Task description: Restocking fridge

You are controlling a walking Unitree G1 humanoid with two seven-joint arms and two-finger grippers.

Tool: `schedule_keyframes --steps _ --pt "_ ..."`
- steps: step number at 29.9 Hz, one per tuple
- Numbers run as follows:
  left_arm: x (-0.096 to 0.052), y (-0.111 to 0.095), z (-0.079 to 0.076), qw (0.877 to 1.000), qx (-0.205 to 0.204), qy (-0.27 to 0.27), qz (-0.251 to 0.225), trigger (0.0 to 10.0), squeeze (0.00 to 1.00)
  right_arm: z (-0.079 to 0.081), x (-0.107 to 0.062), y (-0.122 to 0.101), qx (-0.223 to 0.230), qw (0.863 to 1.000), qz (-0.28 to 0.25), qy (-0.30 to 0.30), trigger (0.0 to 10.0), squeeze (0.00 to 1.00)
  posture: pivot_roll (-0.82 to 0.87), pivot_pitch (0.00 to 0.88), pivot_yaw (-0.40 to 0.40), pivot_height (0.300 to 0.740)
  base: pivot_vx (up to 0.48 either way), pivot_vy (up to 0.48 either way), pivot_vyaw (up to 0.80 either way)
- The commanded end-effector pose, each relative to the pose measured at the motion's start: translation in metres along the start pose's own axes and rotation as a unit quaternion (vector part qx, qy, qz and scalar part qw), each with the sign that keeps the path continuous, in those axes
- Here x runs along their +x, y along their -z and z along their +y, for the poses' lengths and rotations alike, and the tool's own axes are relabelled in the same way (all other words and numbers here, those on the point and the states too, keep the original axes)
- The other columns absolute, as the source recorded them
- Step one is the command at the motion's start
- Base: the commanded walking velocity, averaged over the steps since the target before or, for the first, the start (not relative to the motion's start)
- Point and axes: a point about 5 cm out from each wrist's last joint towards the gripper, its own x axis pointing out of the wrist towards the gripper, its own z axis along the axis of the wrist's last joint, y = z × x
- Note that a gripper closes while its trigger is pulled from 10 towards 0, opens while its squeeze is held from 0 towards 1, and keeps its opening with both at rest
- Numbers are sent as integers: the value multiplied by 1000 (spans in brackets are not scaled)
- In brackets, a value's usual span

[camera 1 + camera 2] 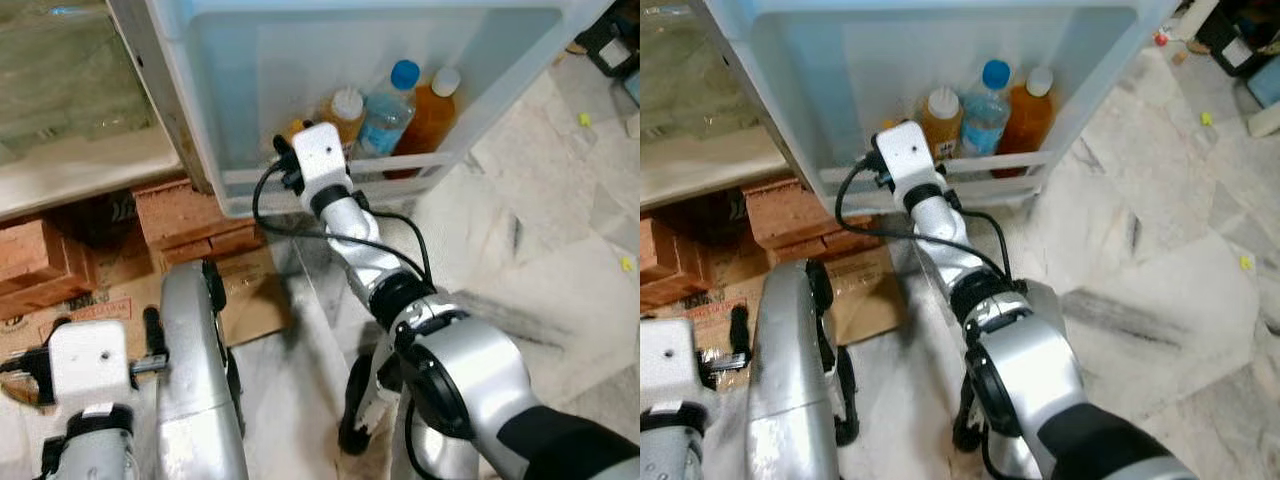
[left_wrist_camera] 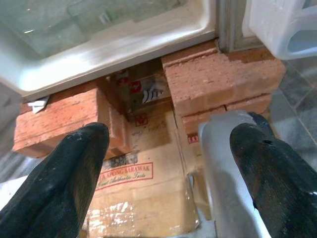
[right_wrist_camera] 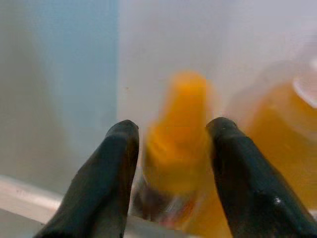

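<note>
The open fridge door's white shelf (image 1: 455,150) holds a white-capped amber bottle (image 1: 345,112), a blue-capped water bottle (image 1: 388,112) and a white-capped orange bottle (image 1: 436,108). My right arm reaches into the shelf's left end. In the right wrist view, my right gripper (image 3: 173,144) has its black fingers (image 3: 111,173) against both sides of a blurred yellow-capped bottle (image 3: 178,129). That yellow cap (image 1: 295,126) peeks out behind the wrist. My left gripper (image 2: 168,163) hangs low at my left, open and holding nothing, over the cardboard.
The fridge stands on red bricks (image 1: 185,215), with flattened cardboard (image 1: 250,300) on the floor before them. A clear drawer (image 1: 60,90) sits inside the fridge at the left. Marble floor (image 1: 560,260) spreads to the right, with small scraps on it.
</note>
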Motion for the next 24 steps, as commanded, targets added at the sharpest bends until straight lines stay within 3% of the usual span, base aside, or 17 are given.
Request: schedule_keyframes --steps 1,11,12,17,20,22,23,24 --pt "4 7 -4 1000 -2 1 12 10000 0 28 -12 21 72 996 49 -20 10000 1000 368 319 -125 436 0 0 0" --pt "31 7 -16 1000 -17 4 -6 10000 0 -10 -5 2 72 997 -19 -26 10000 1000 296 235 -137 436 0 0 0" --pt "38 7 -20 1000 -19 5 -8 10000 0 -22 -7 2 72 997 -29 -27 10000 1000 273 210 -137 436 0 0 0" --pt "54 4 -29 999 -31 17 -19 10000 0 -42 -23 9 82 994 -49 -44 10000 1000 218 143 -135 436 0 0 0" --pt "60 3 -32 999 -31 23 -29 10000 0 -47 -30 12 94 993 -52 -48 10000 1000 198 115 -131 436 0 0 0" --pt "67 2 -36 998 -36 30 -38 10000 0 -50 -42 15 113 990 -57 -64 10000 1000 174 85 -125 436 0 0 0" --pt "73 1 -39 997 -38 37 -49 10000 0 -50 -56 17 128 987 -57 -80 10000 1000 149 65 -118 436 0 0 0" --pt "73 1 -39 997 -38 37 -49 10000 0 -50 -56 17 128 987 -57 -80 10000 1000 149 65 -118 436 0 0 0"
